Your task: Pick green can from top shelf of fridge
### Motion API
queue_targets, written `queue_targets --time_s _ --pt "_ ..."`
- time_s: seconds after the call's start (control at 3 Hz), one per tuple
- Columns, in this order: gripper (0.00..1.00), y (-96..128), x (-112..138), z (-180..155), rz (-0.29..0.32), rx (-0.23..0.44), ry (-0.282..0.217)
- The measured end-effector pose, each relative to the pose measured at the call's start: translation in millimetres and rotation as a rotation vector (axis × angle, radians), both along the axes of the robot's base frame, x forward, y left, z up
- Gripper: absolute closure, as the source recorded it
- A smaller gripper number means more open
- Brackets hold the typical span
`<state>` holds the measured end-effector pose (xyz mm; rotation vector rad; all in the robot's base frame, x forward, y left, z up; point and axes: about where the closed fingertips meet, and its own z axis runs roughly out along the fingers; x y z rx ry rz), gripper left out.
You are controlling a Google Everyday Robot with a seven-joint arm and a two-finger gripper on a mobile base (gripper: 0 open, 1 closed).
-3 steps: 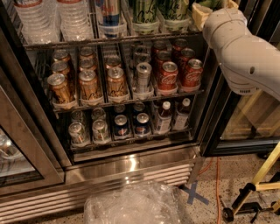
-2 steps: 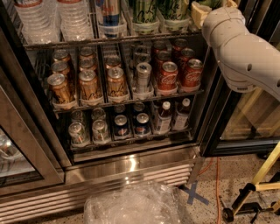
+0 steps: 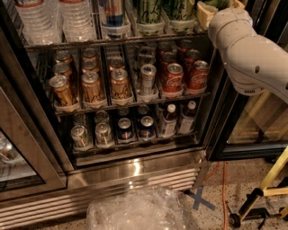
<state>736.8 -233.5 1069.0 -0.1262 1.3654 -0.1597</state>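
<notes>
The fridge (image 3: 135, 168) stands open, with a stainless base and a slatted vent. Its top shelf (image 3: 67, 43) is a wire rack along the top edge of the view. Two green cans (image 3: 148, 11) (image 3: 180, 9) stand on it in clear trays, cut off at the top. My white arm (image 3: 252, 54) reaches in from the right. My gripper (image 3: 208, 11) is at the shelf's right end, just right of the right-hand green can and mostly cut off by the frame edge.
Water bottles (image 3: 45, 20) and a blue-and-silver can (image 3: 112, 11) share the top shelf. Gold cans (image 3: 90, 85), a silver can (image 3: 147, 78) and red cola cans (image 3: 173, 76) fill the middle shelf. Crumpled clear plastic (image 3: 135, 211) lies on the floor. A yellow stand (image 3: 270, 179) is at the right.
</notes>
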Motion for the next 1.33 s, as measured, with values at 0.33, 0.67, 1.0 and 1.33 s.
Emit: queue_targets --time_s 0.33,0.67,1.0,1.33 --pt "0.57 -0.6 0.4 0.3 -0.001 0.009 0.001" --pt "0.80 -0.6 0.4 0.3 -0.001 0.009 0.001" --pt "1.00 -0.5 0.4 0.4 -0.001 0.009 0.001" --pt "1.00 -0.2 0.5 0.7 0.000 0.009 0.000"
